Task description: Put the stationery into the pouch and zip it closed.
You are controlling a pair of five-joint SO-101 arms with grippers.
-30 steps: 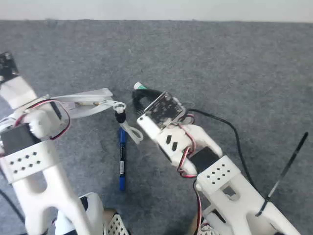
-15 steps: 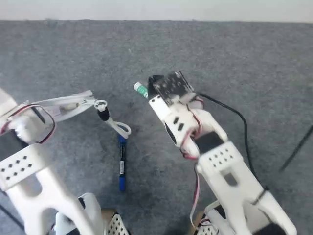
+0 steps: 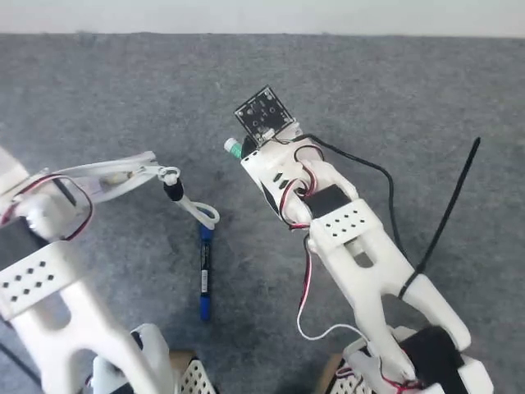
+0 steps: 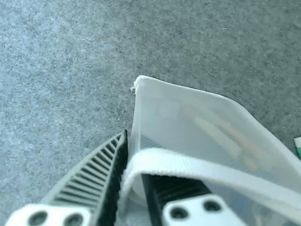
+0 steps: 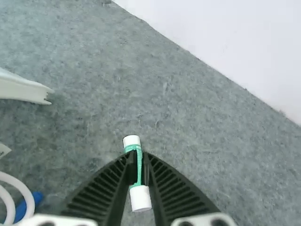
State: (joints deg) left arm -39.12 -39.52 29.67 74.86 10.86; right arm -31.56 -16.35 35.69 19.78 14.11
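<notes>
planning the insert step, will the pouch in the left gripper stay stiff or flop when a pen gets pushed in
Likely floppy: the pouch is thin, see-through material, pinched at one edge by the left gripper. It looks light, so a push would probably swing it. Its white loop trails limp, suggesting soft fabric.

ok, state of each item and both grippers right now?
pouch: gripped, something yellowish inside; zip open or closed, cannot tell.
left gripper: shut on the pouch.
blue pen: lying flat on the grey mat, outside the pouch, not gripped.
green-and-white stick: lying on the grey mat, not gripped, outside the pouch.
right gripper: shut and empty, above the green-and-white stick.
</notes>
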